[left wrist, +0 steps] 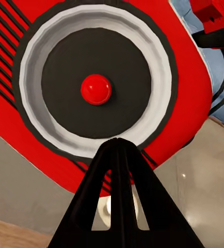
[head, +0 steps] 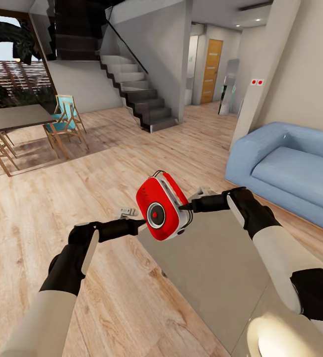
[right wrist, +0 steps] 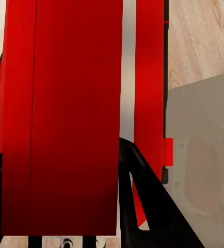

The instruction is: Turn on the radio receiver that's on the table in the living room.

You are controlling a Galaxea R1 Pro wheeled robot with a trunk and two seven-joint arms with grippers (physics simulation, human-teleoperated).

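Observation:
The red radio receiver [head: 161, 206] hangs tilted in the air above the far end of the grey-beige coffee table [head: 216, 267], its round dial facing me. My right gripper [head: 187, 206] is shut on its white-trimmed side; in the right wrist view the red body [right wrist: 65, 119] sits between the dark fingers [right wrist: 145, 199]. My left gripper [head: 142, 223] is shut, its tip at the dial's lower left edge. From the left wrist, the joined fingertips [left wrist: 117, 143] lie just below the dial's red centre button [left wrist: 96, 89].
A light-blue sofa [head: 290, 168] stands at the right behind the coffee table. At the far left are a dark dining table [head: 12, 119] and wooden chairs [head: 64, 121]. A staircase [head: 141, 94] rises at the back over the wood plank floor [head: 106, 163].

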